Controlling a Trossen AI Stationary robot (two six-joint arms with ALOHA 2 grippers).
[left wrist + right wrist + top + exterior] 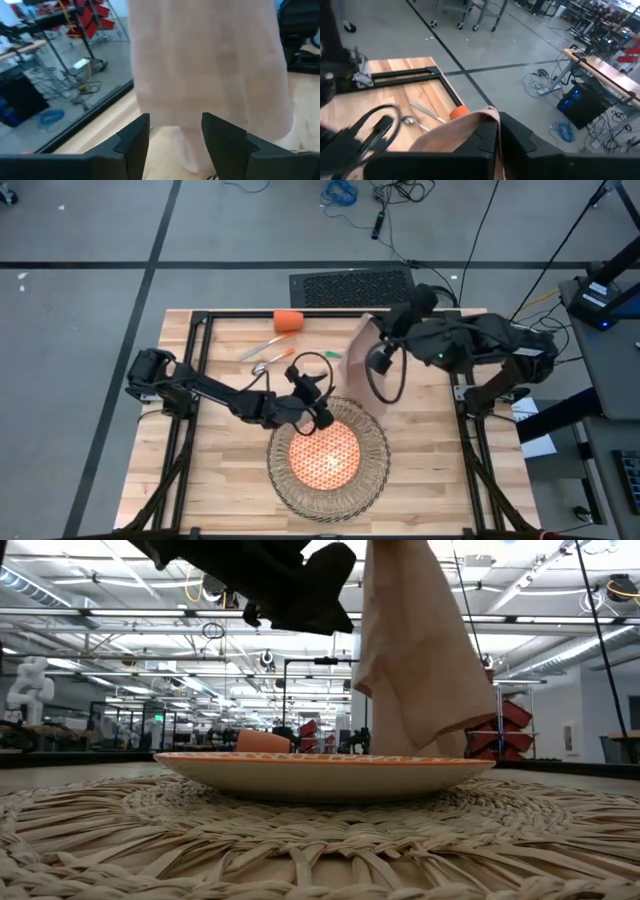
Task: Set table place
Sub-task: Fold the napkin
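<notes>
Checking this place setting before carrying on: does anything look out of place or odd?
Yes. The beige napkin hangs in the air, pinched by the right gripper, not lying flat. The cutlery lies scattered near the table's far edge, away from the plate centred on the placemat.

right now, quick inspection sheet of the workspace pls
surface: wooden table, black frame
job's things: plate on woven placemat; orange cup and cutlery at the far side; napkin hanging in the air
clutter: nothing seen
grippers: left gripper fingers open, at the placemat's far edge; right gripper shut on napkin
cables: loop under right arm, loose cables on floor
surroundings: lab floor, computer case behind table
</notes>
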